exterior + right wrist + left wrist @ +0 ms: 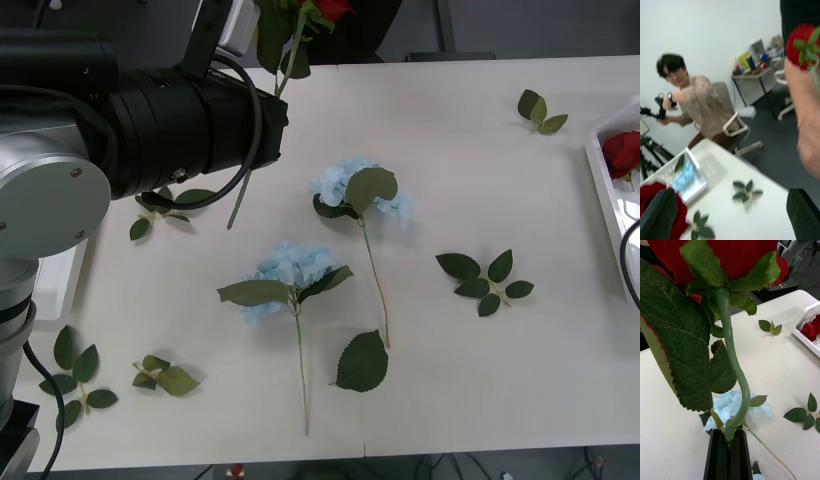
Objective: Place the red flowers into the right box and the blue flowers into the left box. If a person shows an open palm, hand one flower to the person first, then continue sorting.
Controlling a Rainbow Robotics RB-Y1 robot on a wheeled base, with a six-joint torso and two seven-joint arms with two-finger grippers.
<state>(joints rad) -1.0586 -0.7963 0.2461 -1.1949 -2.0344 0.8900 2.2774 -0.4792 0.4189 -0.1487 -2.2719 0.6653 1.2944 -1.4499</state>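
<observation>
Left arm (150, 120) raised, red rose (726, 262) upright.

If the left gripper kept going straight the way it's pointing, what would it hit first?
Probably the tabletop beyond the red rose that the left gripper carries ahead of it, though depth is unclear.

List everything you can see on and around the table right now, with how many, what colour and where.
Blue flowers: two on the table centre, pale blue; one more in the left box.
Red flowers: one held up by its stem at the far table edge; one in the right box; one close beside the right gripper's finger.
Boxes: two, white, at the table's left and right edges.
Loose leaf sprigs: several, green, scattered on the table.
Person's hand: one, near the raised rose.
Left gripper: shut on the rose stem.
Right gripper: open, above the table's right end.
</observation>
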